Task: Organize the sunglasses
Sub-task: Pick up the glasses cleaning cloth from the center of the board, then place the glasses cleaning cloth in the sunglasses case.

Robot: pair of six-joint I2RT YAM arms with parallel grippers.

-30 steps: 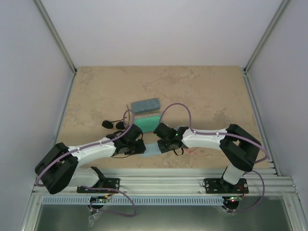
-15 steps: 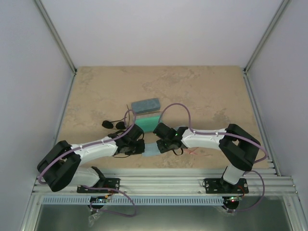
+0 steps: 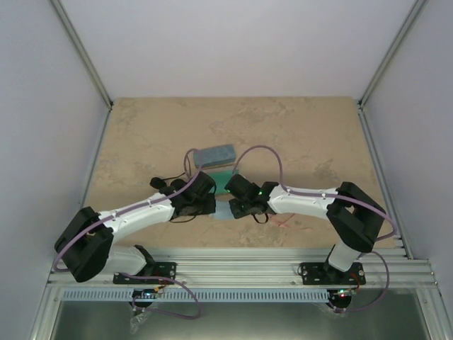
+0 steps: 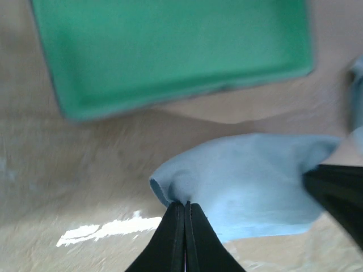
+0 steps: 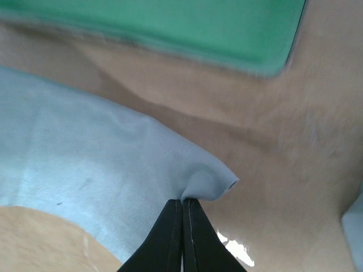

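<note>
Surface: a tan, stone-patterned table (image 3: 297, 134) boxed in by plain white walls (image 3: 233, 42), with a metal rail along its near edge.
Left gripper: the left gripper (image 4: 185, 211) is pinched tight on one edge of a light blue cloth (image 4: 255, 187), its black fingertips meeting with only fabric between them.
Right gripper: the right gripper (image 5: 182, 205) is clamped on a puckered corner of the same cloth, which spreads away to the left in its wrist view.
Cloth: it hangs between the two pincers, near the middle of the table's near edge (the table shows beneath it in both wrist views).
Green case: a green case (image 4: 170, 51) lies open just beyond the cloth, toward the table's centre.
Blue-grey case: a blue-grey case (image 3: 214, 154) sits closed just past the green one, near the table's centre.
Black sunglasses: the black sunglasses (image 3: 158, 183) lie on the table left of centre, partly hidden by the left arm.
Red-framed pair: the red-framed pair (image 3: 283, 221) shows only as thin red lines beside the right forearm, close to the near edge.
</note>
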